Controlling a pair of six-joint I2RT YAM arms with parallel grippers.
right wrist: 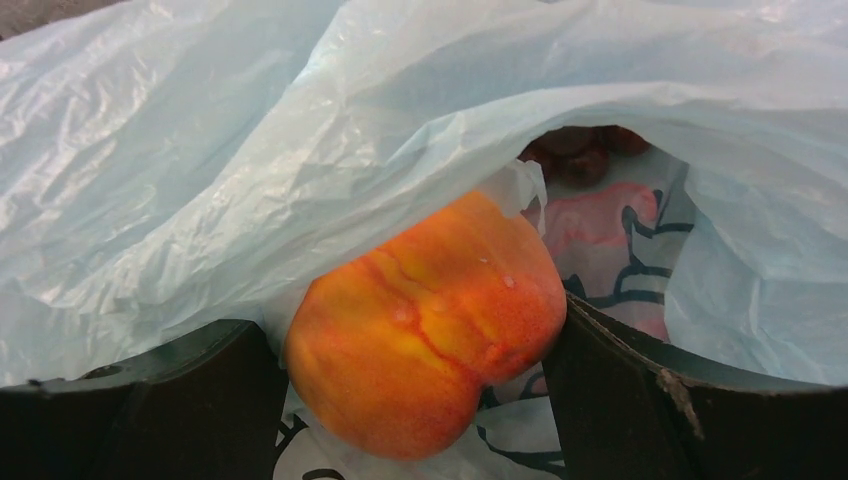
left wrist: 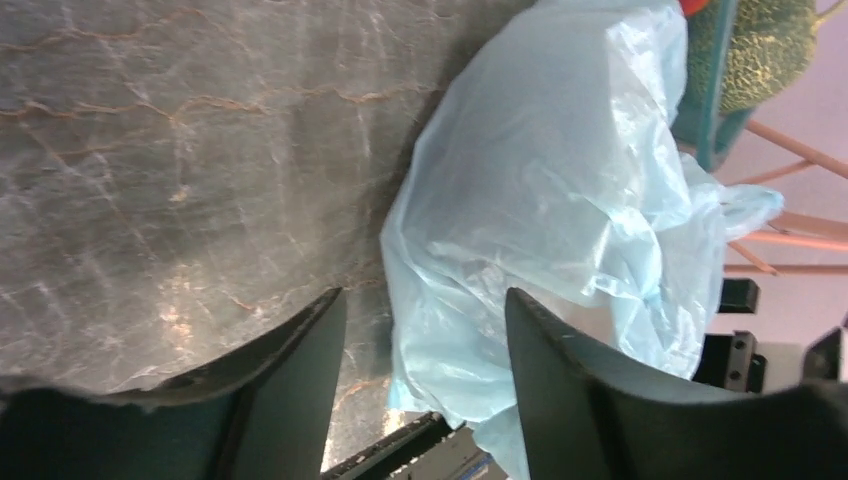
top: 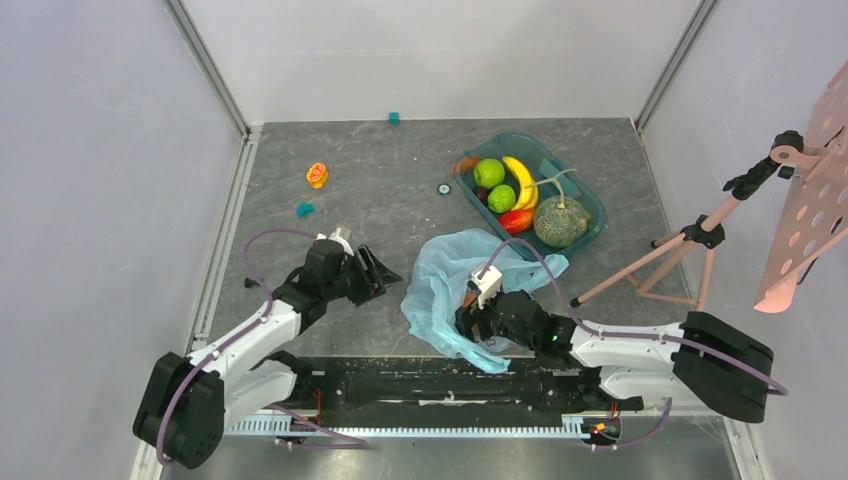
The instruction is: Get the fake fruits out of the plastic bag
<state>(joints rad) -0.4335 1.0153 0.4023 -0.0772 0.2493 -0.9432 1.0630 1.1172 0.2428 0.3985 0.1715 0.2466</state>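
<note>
The light-blue plastic bag (top: 438,280) lies crumpled on the grey table in front of the arms. My right gripper (top: 470,318) is inside its mouth, shut on the pinkish-orange peach (right wrist: 430,320), with one finger on each side of it (right wrist: 405,335). Bag film (right wrist: 300,130) drapes over the peach. A dark purple grape bunch (right wrist: 575,150) shows deeper in the bag. My left gripper (top: 385,270) is open and empty just left of the bag (left wrist: 560,200), its fingers apart (left wrist: 425,310). The netted melon (top: 560,222) and two green apples (top: 489,172) lie in the teal tray (top: 592,205).
The tray also holds a yellow banana (top: 520,180) and a red-orange mango (top: 515,220). A pink tripod (top: 690,240) and a perforated pink board (top: 810,200) stand at the right. A small orange toy (top: 317,175) and teal bits (top: 305,209) lie at the far left.
</note>
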